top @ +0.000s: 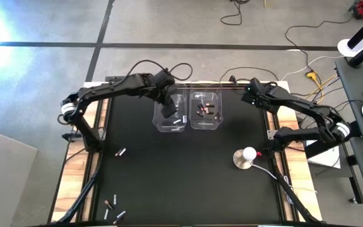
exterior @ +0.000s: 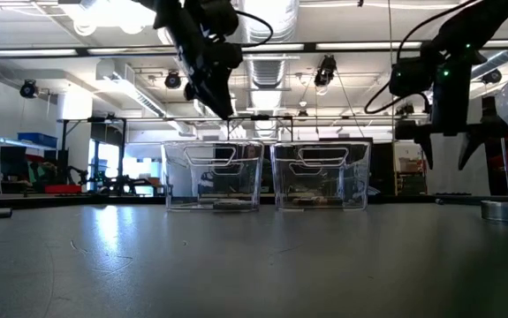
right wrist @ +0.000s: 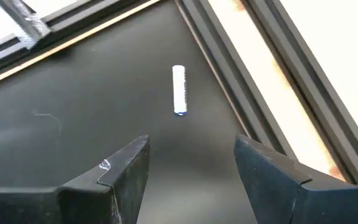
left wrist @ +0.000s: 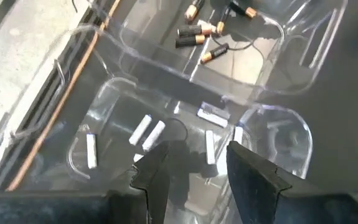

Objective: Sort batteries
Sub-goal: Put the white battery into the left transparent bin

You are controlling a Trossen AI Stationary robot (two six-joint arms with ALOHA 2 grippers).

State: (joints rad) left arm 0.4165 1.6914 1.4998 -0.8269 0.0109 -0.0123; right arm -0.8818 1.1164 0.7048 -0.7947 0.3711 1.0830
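The black table (top: 187, 170) is being worked by both arms, with two clear bins set side by side near its far edge. The left bin (top: 170, 113), holding silvery batteries (left wrist: 149, 132), is being hovered over by the left gripper (left wrist: 194, 171), its jaws parted and empty; dark copper-tipped batteries (left wrist: 194, 34) are lying in the right bin (top: 205, 111). A lone silver battery (right wrist: 179, 89) near the table's edge rail is being approached by the right gripper (right wrist: 191, 168), jaws spread; a skewed closure could be rolling it off.
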